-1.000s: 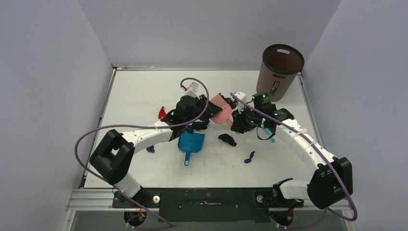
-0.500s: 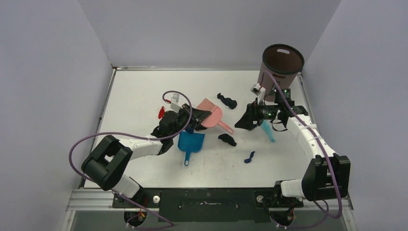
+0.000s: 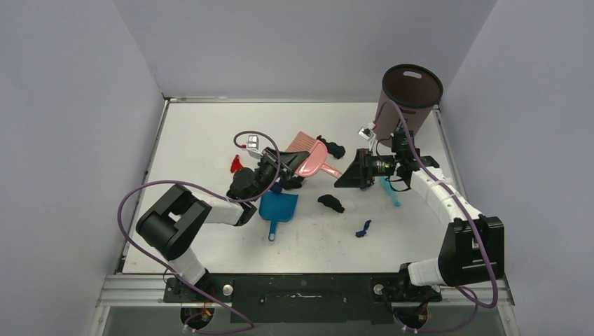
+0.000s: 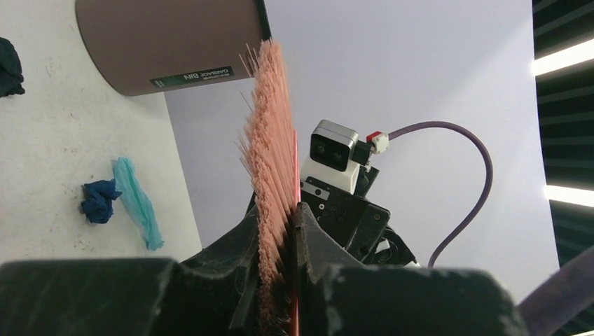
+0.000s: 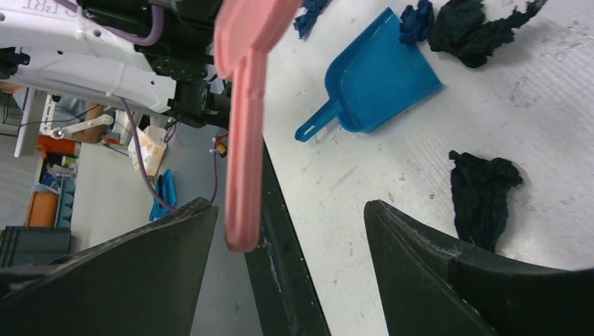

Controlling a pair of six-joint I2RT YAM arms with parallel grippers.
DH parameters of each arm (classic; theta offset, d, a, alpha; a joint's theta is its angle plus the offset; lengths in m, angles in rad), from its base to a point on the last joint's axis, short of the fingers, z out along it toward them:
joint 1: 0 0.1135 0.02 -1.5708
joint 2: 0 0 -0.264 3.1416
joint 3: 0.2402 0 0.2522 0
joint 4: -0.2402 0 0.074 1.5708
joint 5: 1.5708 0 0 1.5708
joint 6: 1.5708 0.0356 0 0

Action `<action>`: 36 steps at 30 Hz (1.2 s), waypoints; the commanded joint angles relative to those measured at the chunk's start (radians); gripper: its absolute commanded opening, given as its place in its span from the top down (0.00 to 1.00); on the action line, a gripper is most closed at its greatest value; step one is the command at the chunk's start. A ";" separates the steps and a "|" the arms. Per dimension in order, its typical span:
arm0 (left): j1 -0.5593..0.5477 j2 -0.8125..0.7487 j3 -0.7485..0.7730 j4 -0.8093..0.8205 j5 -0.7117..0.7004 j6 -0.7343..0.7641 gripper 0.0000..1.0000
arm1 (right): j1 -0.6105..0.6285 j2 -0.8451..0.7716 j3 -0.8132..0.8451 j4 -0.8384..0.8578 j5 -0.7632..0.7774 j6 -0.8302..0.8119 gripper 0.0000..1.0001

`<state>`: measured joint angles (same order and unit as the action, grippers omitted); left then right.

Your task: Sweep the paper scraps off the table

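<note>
My left gripper (image 3: 286, 164) (image 4: 293, 213) is shut on the bristle head of the pink hand brush (image 3: 309, 158) (image 4: 272, 161). The brush handle (image 5: 242, 140) hangs between the fingers of my open right gripper (image 3: 342, 180) (image 5: 288, 210), close to its left finger and not clamped. Paper scraps lie on the table (image 3: 203, 129): a black one (image 3: 330, 203) (image 5: 485, 196), a dark blue one (image 3: 363, 228), a red one (image 3: 236, 164), a black one (image 3: 331, 148), and a light-blue strip (image 3: 389, 190) (image 4: 137, 204). The blue dustpan (image 3: 278, 208) (image 5: 375, 78) lies below the left gripper.
A brown bin (image 3: 408, 98) (image 4: 168, 42) stands at the table's far right corner. Grey-lilac walls close in the left, back and right sides. More dark scraps (image 5: 471, 26) lie at the dustpan's mouth.
The right gripper has opened and let go of the brush. The left gripper has shut on the brush head and now holds it alone.
</note>
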<state>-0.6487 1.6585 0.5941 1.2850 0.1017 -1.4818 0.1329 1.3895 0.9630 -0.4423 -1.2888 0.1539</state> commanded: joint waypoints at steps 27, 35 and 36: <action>0.072 -0.543 0.166 -1.199 0.096 0.902 0.38 | -0.017 -0.022 0.311 -0.672 0.350 -0.710 0.95; -0.050 -0.591 0.349 -1.424 0.205 1.354 0.30 | 0.101 0.031 0.398 -0.953 0.352 -0.981 0.95; -0.066 -0.580 0.361 -1.437 0.234 1.395 0.30 | 0.118 0.030 0.397 -0.958 0.346 -0.974 0.95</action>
<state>-0.6731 1.0317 0.9012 0.0528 0.2451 -0.3977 0.1905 1.4147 1.3025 -1.2438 -0.9112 -0.6521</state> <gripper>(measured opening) 0.706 0.122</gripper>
